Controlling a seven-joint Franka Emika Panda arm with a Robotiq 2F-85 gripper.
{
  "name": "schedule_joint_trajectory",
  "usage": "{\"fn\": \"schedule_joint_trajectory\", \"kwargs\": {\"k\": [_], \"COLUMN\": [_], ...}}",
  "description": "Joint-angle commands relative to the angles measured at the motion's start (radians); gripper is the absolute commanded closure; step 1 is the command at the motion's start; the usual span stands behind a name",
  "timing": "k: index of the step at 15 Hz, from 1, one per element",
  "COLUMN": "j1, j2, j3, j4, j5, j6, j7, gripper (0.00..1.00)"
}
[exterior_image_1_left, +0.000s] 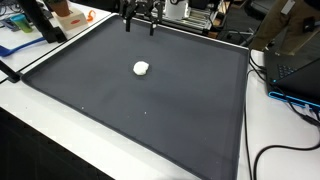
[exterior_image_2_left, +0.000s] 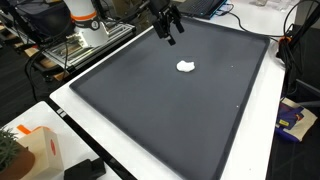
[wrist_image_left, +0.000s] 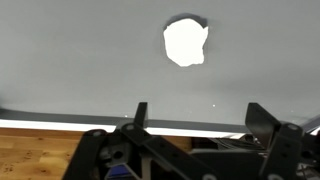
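A wide dark mat (exterior_image_1_left: 150, 115) covers most of a white desk (exterior_image_1_left: 285, 130). One small white lump (exterior_image_1_left: 141, 68), soft-edged and irregular, lies on the mat by itself. Taking the mat as a clock face, it sits a little toward 11 o'clock from the centre, and nothing touches it. It shows just as plainly from the opposite side (exterior_image_2_left: 185, 67). The mat is probably there for contrast, as the pale lump stands out sharply against the black.

The robot's black tool (exterior_image_1_left: 140, 26) hangs above the mat's 12 o'clock edge. It is well apart from the lump and clear of the surface. Its two fingers point downward and stand wide apart with nothing between them, so it holds and touches nothing. An exterior view from the other corner shows the tool (exterior_image_2_left: 168, 32) tilted slightly, again over that far edge of the mat.

In the wrist view, the two fingertips rise from the bottom of the frame, at about 5 and 7 o'clock. The open gap of the tool (wrist_image_left: 200, 115) faces across the grey mat (wrist_image_left: 80, 60). The lump (wrist_image_left: 185, 42) appears at 12 o'clock, ahead of the gap and nearly in line with it.

Beyond the mat lie cables (exterior_image_1_left: 290, 150) at 4 o'clock and a cardboard box (exterior_image_1_left: 290, 30) at 2 o'clock. Both are off the working surface, probably to keep it free.
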Motion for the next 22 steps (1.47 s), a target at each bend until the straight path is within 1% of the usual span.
{"fn": "schedule_joint_trajectory", "kwargs": {"k": [1, 4, 7, 9, 12, 13, 14, 15, 16, 17, 18, 19, 22], "j1": [-0.024, -0.056, -0.090, -0.106, -0.114, -0.117, -0.120, -0.173, -0.179, -0.190, -0.192, -0.154, -0.140], "j2": [-0.051, -0.070, -0.047, -0.007, 0.051, 0.060, 0.057, 0.053, 0.062, 0.064, 0.066, 0.071, 0.079], "j3": [-0.023, -0.058, -0.094, -0.109, -0.117, -0.120, -0.126, -0.053, -0.048, -0.037, -0.027, -0.055, -0.039], "j4": [0.038, 0.045, 0.021, -0.006, -0.046, -0.053, -0.056, -0.041, -0.041, -0.039, -0.027, -0.023, -0.010], "j5": [0.094, 0.190, 0.327, 0.430, 0.532, 0.583, 0.671, 0.568, 0.585, 0.582, 0.608, 0.611, 0.595], "j6": [-0.121, -0.261, -0.394, -0.462, -0.543, -0.567, -0.591, -0.540, -0.546, -0.546, -0.493, -0.456, -0.347], "j7": [-0.219, -0.431, -0.652, -0.804, -0.967, -1.030, -1.091, -0.987, -1.011, -1.008, -1.031, -1.038, -1.033], "gripper": [0.00, 0.00, 0.00, 0.00, 0.00, 0.00, 0.00, 0.00, 0.00, 0.00, 0.00, 0.00, 0.00]}}
